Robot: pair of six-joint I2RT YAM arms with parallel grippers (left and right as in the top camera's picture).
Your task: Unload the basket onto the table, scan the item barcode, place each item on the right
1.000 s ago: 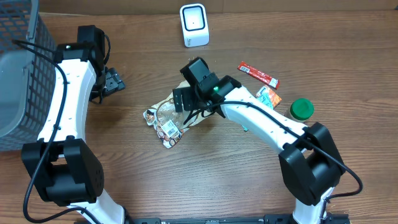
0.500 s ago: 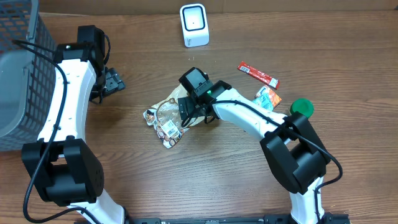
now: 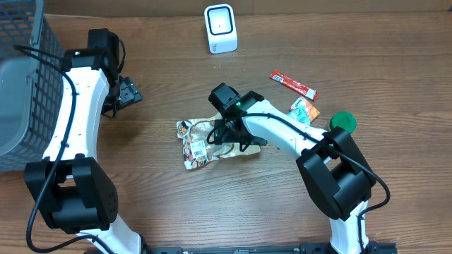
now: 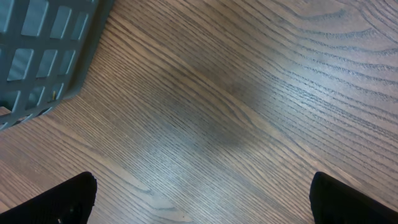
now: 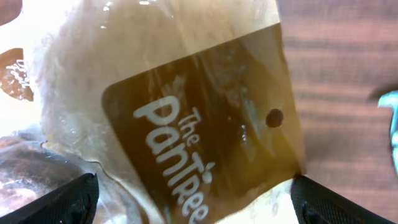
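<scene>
- The right arm has swung back toward its own base since a moment ago. Its right end effector [image 3: 229, 134] now hangs directly over the snack bag [image 3: 205, 141] with its jaws spread wide, pinching nothing.
- The left arm has not moved. The left end effector [image 3: 129, 92] is also spread and empty, over bare counter [image 3: 212, 204], with the grey basket [image 3: 18, 92] just outboard of it.
- The snack bag has slid along the counter and turned, so more of it now lies under the right end effector than before. We judge it was nudged rather than picked up, so the grasp is still to be made and the scan has not begun.
- The scanner [image 3: 220, 28] stands where it did, well ahead of the right end effector. The bag still has to be carried that way.
- Only the right wrist view shows that the bag [image 5: 186, 112] fills the space between the jaws of the right end effector [image 5: 196, 202], with a brown "The Pantree" label [image 5: 205, 143] facing up.
- Only the overhead view shows a small white sticker [image 3: 200, 148] on the bag's end, just left of the right end effector. It may be the barcode, and the wrist camera misses it.
- The left wrist view adds only the basket's corner [image 4: 43, 50] beyond the left end effector [image 4: 199, 199].
</scene>
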